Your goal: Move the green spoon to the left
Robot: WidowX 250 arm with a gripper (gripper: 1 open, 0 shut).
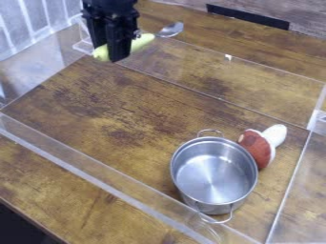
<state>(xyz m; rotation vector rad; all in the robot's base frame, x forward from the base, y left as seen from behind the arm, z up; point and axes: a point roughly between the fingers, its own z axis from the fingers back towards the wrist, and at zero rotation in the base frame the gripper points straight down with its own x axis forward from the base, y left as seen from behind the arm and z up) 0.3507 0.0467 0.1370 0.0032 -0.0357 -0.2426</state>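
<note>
Single view only, so no overlap to report. Camera sits high, off the near edge, pitched down at the dark wooden tabletop (128, 114). The table edges run diagonally across the frame. Medium range: clear acrylic barrier walls (76, 167) in the foreground, round steel pot (214, 174) near at 5 o'clock, black arm gripper (112, 48) far at 11 o'clock.

This looks like a robot test bench in a lab, not a home kitchen. A dark wooden worktop (128, 114) is fenced by low clear plastic walls (76, 167) that form a pen. Inside sit only a few props: a small steel pot (214, 174) and a toy mushroom (261, 145). A black robot arm (111, 19) hangs over the far corner
</note>
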